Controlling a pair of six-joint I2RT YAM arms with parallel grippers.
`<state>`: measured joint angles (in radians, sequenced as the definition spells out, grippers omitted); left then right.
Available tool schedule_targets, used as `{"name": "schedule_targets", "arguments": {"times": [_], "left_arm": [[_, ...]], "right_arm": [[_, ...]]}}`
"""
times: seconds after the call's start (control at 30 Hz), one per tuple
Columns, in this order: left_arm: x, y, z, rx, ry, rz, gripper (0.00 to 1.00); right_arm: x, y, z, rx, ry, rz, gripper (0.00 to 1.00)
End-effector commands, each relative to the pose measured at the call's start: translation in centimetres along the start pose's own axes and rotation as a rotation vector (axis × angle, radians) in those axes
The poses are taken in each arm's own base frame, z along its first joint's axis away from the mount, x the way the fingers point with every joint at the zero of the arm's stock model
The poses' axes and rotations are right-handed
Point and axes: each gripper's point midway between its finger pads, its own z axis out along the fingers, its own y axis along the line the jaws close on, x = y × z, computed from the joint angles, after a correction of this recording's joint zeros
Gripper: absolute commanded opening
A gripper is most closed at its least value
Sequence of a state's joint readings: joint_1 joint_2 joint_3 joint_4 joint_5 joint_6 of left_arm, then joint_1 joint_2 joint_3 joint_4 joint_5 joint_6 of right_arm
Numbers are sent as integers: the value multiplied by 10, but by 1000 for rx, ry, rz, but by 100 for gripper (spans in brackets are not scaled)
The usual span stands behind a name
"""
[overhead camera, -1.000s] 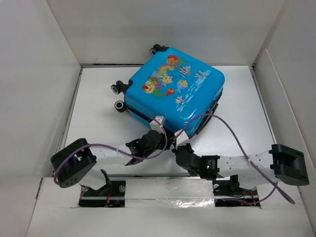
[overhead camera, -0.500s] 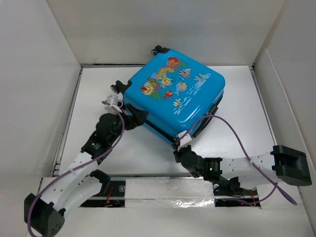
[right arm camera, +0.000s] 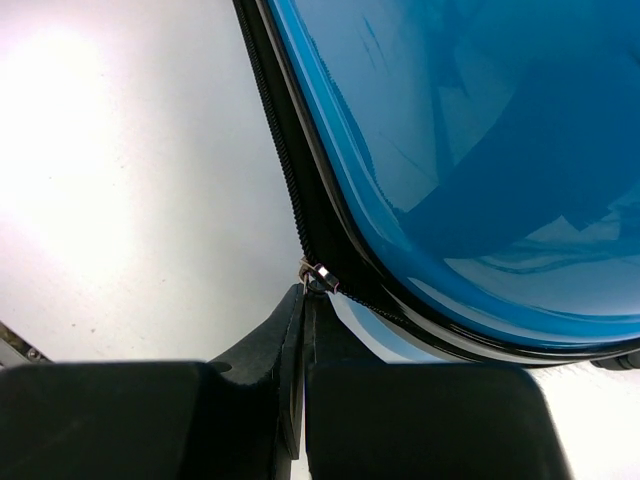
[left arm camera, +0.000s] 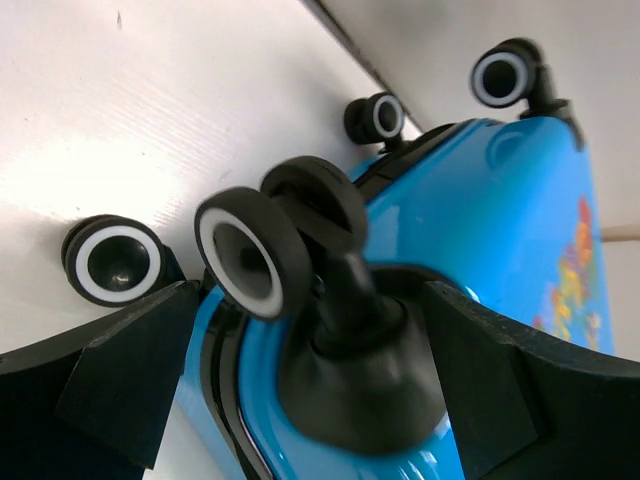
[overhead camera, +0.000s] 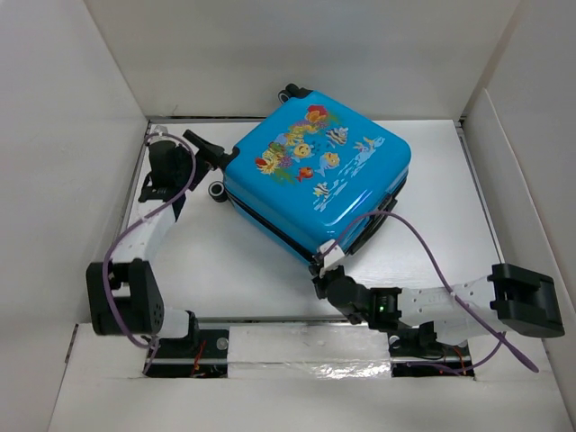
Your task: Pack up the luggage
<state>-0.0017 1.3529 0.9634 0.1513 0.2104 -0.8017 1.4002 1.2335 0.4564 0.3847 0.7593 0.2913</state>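
Straddling upper-left wheel [left arm camera: 245, 265] w/ L gripper [left arm camera: 305, 385] spread, prob. to brace luggage [overhead camera: 315, 180]; pinching zip pull [right arm camera: 318, 275] lower centre w/ R gripper [right arm camera: 303, 300], prob. to close.

The left gripper [left arm camera: 320, 370] has swung from the luggage's [overhead camera: 315, 180] near edge to straddle a wheel [left arm camera: 245, 262] (jaws now wide).

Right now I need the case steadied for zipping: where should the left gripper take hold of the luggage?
The caster stem at the far-left corner of the luggage, approached from the left. It juts clear of the smooth, rounded shell, which offers no hold, and the open left gripper straddles it.
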Motion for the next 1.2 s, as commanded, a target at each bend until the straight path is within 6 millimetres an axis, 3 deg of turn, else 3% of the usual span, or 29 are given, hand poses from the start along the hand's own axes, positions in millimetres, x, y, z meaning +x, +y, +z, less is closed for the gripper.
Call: {"name": "schedule_targets", "arguments": {"times": [0.0, 0.17, 0.4, 0.63, 0.73, 0.9, 0.93, 0.97, 1.0, 1.07, 1.13, 1.17], "left_arm": [[-16, -29, 9, 82, 7, 9, 93], [-24, -31, 27, 94, -5, -25, 92], [-18, -30, 54, 109, 46, -81, 90], [-18, -34, 65, 133, 61, -127, 81], [-22, -36, 65, 144, 33, -143, 61], [-29, -40, 67, 172, -7, -167, 40], [-31, -44, 67, 196, -14, -165, 29], [-32, -47, 67, 210, -14, -162, 6], [-31, -48, 67, 221, -14, -151, 0], [-28, -46, 63, 229, -12, -134, 0], [-33, -52, 47, 264, -61, -98, 0], [-15, -38, 43, 240, -41, -96, 0]], "right_arm": [[-21, 42, -4, -154, -40, 77, 0], [-22, 46, -4, -169, -40, 72, 0], [-14, 49, -2, -180, -21, 71, 0], [-11, 50, -1, -182, -11, 70, 0], [-11, 50, -2, -182, -11, 72, 0], [-11, 49, -3, -184, -11, 74, 0], [-10, 48, -4, -184, -6, 72, 0], [-12, 48, -4, -184, -10, 76, 0], [-12, 47, -5, -181, -11, 78, 0], [-14, 44, -6, -173, -17, 78, 0], [-16, 37, -6, -155, -15, 70, 0], [-17, 36, -7, -154, -17, 69, 0]]}}
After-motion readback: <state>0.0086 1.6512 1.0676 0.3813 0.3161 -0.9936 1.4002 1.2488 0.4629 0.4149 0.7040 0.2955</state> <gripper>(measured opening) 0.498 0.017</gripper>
